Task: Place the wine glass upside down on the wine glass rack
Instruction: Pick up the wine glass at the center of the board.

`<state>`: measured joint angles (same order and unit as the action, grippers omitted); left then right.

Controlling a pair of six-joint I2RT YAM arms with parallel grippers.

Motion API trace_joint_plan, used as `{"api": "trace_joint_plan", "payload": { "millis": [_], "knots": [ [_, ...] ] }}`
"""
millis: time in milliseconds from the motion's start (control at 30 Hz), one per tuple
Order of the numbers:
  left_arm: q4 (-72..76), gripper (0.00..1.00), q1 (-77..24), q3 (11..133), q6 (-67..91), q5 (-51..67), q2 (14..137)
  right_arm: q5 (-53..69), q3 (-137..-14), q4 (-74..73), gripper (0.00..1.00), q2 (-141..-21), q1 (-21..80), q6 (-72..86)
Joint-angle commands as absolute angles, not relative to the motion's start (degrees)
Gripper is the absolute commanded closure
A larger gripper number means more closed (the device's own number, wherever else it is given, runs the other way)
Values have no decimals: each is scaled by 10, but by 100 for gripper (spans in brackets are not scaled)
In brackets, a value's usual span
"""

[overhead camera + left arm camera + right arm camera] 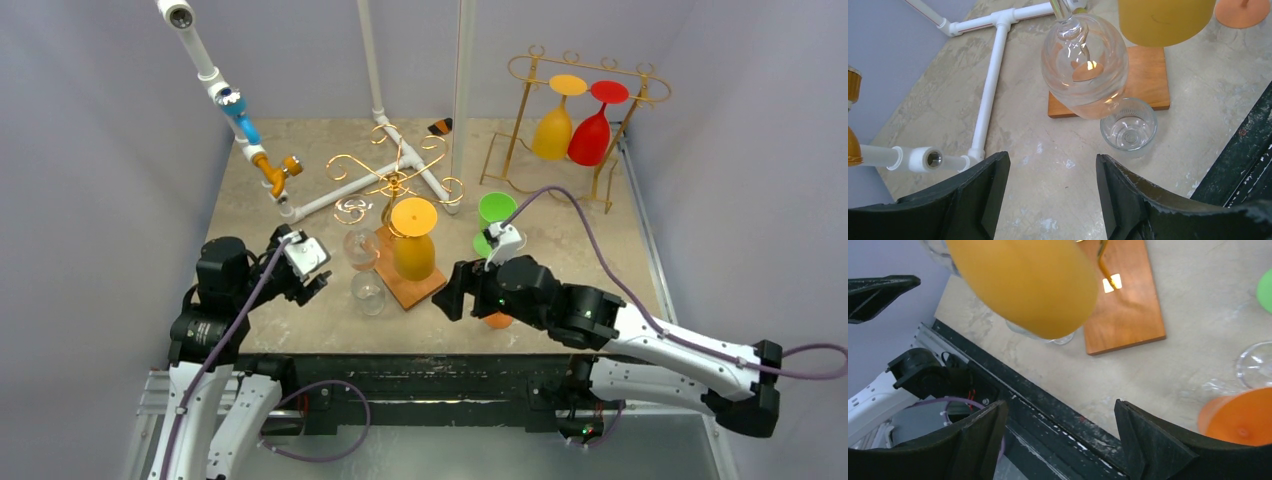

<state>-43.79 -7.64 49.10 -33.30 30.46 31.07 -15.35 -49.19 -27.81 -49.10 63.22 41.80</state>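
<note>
Overhead view of a stone-patterned table (550, 250). At its centre a gold wire wine glass rack (395, 180) stands on a wooden base (420, 288). A yellow wine glass (413, 245) hangs upside down from the rack at 6 o'clock, and a clear wine glass (361, 248) hangs the same way at 8 o'clock. A second clear glass (368, 292) stands upright on the table just beside the base's 9 o'clock edge. The left gripper (320, 282), at 9 o'clock of that upright glass, has its fingers spread and empty. The right gripper (447, 295), at 3 o'clock of the base, is also spread, holding nothing
</note>
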Motion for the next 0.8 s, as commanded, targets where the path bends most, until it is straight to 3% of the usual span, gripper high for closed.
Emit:
{"api": "trace_joint_plan", "payload": {
  "millis": [0, 267, 767],
  "knots": [
    [-414, 32, -76, 515, -333, 290, 312, -229, -470, -174, 15, -545, 704, 500],
    [-448, 34, -76, 552, -339, 285, 329, -312, -493, -92, 35, -684, 761, 585],
    [-485, 34, -76, 597, -331, 316, 337, -430, -560, -51, 37, -848, 815, 704]
  ]
}}
